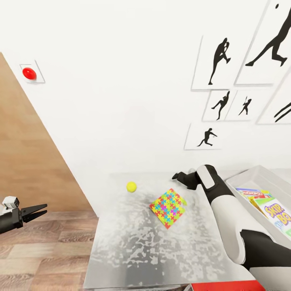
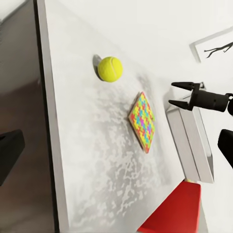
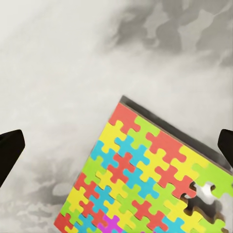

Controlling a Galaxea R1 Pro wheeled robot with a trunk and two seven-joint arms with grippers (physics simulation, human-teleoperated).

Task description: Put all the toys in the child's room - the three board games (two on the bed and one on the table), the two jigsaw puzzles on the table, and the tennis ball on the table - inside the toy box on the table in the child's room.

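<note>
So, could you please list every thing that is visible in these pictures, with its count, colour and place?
table: one, grey mottled top, in front of the white wall.
tennis ball: one, yellow, on the table near its far edge.
jigsaw puzzle: one, multicoloured, flat on the table beside the toy box.
toy box: one, light grey, at the table's right end.
board games: at least two colourful boxes inside the toy box.
red box: one, at the table's near edge.
silhouette pictures: six, black on white, on the wall.
red button: one, on the wall.
left gripper: black, open, over the floor.
right gripper: black, open, above the jigsaw puzzle.
</note>
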